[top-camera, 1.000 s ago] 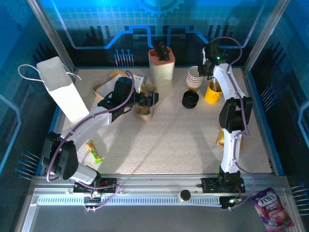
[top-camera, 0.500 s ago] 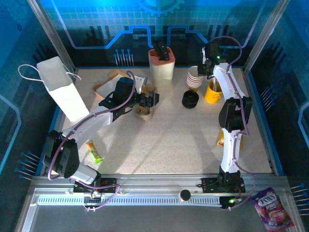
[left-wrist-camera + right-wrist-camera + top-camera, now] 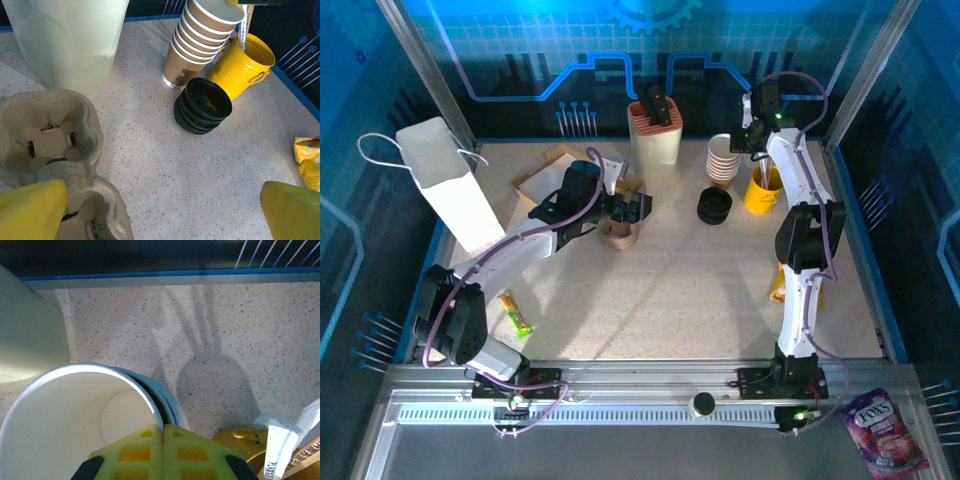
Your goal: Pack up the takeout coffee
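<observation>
- Arms from above: the left gripper (image 3: pixel 636 208) reaches in from the near-left base and hovers over the pulp cup carrier (image 3: pixel 618 234), jaws spread wide and grasping nothing. The right gripper (image 3: pixel 738 140), on an arm stretched to the far-right corner, bears down on the cup stack (image 3: pixel 721 170). From here we cannot make out its fingertips.
- Same view, setting: the speckled table (image 3: pixel 670 290) carries a white paper bag (image 3: pixel 448 190), black lids (image 3: pixel 714 206) and a yellow bucket (image 3: pixel 765 192). A blue-lit enclosure wall (image 3: pixel 520 60) with a printed circuit pattern closes the back.
- Left wrist view: we see two yellow fingers (image 3: pixel 30 210) at the lower corners, well apart and cut off by the frame. The carrier lies below them at left. The stack stands just beside the bucket and the lids, its top cropped.
- Right wrist view: the yellow fingers (image 3: pixel 130 452) are clenched together on the wall of the top cup (image 3: pixel 75 425), one pad inside the rim and one outside. This lidless cup, white inside, sits uppermost in the nested stack, and lower rims peek past it. The bucket's rim at lower right is cropped and hard to read.
</observation>
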Controlling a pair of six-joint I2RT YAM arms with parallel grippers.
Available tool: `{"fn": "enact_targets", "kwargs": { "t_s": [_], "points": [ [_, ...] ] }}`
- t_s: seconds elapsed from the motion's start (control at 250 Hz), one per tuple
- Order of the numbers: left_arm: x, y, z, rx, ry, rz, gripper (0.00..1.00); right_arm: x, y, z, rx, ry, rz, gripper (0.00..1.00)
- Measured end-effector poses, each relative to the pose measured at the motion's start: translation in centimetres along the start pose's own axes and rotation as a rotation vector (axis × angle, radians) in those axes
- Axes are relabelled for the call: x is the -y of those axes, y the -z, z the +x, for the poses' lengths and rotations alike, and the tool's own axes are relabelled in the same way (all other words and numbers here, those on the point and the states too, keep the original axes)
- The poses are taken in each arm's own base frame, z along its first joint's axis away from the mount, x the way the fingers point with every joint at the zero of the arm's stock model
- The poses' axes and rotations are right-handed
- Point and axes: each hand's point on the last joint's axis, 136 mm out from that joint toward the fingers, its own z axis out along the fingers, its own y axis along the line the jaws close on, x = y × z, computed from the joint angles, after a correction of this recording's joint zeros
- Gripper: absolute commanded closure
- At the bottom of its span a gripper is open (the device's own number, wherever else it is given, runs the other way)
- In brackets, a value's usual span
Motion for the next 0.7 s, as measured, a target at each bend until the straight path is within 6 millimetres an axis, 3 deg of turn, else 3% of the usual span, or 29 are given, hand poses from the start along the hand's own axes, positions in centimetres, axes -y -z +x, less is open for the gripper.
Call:
{"fn": "enact_targets", "kwargs": {
  "t_s": [0.468, 0.599, 0.699],
  "points": [
    [-0.2, -0.4, 0.6, 0.002, 0.0, 0.002, 0.0, 0.4, 1.3, -1.1, 0.024, -0.086, -0.083, 0.98],
    [-0.5, -0.6, 1.3, -0.003, 0.008, 0.001, 0.0, 0.3, 3.7, -2.2, 0.068, -0.089, -0.094, 0.97],
    [-0.5, -0.7, 1.3, 0.01, 0.007, 0.004, 0.0, -0.3, 7.1, -3.6, 0.133, -0.084, -0.113, 0.97]
  ]
}}
